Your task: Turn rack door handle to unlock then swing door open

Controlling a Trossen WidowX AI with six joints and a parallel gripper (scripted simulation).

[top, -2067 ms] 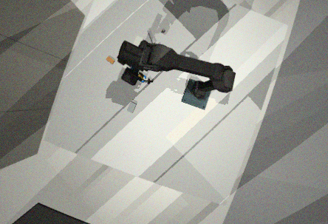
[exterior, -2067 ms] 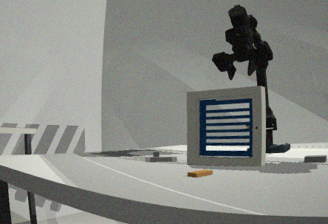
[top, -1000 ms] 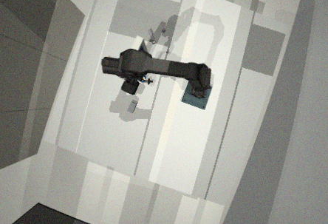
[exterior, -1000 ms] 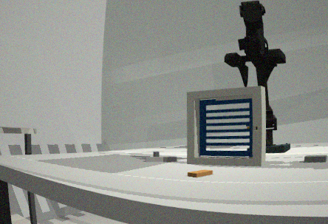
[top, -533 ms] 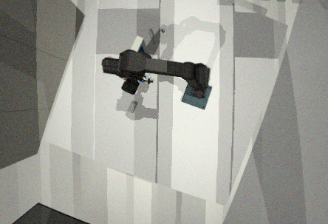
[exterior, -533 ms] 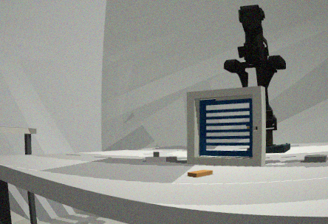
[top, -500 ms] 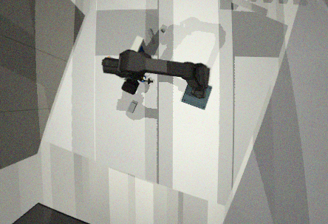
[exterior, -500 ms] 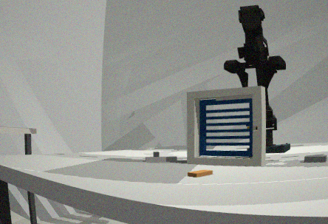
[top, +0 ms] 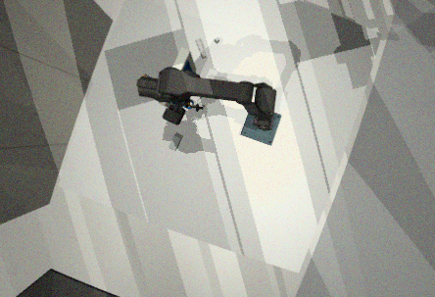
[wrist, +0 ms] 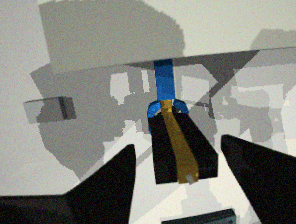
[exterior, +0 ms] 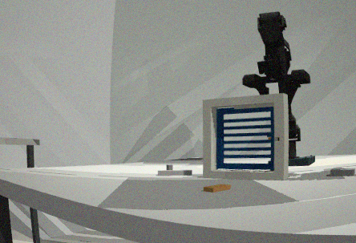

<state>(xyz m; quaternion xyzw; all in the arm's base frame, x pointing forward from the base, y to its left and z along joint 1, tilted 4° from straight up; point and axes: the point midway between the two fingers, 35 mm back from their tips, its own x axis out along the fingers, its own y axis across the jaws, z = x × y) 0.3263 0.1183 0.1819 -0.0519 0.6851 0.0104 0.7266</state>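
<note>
The blue barred door (exterior: pixel 220 139) stands closed, as far as I can see, in its pale frame (exterior: pixel 207 135) (wrist: pixel 110 30). The handle (wrist: pixel 172 145) (top: pixel 197 108) is black with a brown-yellow stripe and sits on a blue bracket (wrist: pixel 165 80) out from the door. It looks upright, seen steeply from above. A small orange piece (exterior: pixel 269 138) shows at the door's right edge, beside a dark slot in the frame. My gripper (wrist: pixel 178 145) (exterior: pixel 276 90) is open, one finger on either side of the handle in the wrist view, with gaps on both sides. The fingertips are hidden behind the frame in the exterior view.
An orange block (exterior: pixel 217 188) lies in front of the frame. A grey block (wrist: pixel 45 110) (top: pixel 176 141) lies to one side of the handle. Another low grey block (exterior: pixel 174 172) lies left of the frame. The arm's teal base plate (top: pixel 274 133) (exterior: pixel 302 160) stands behind the frame.
</note>
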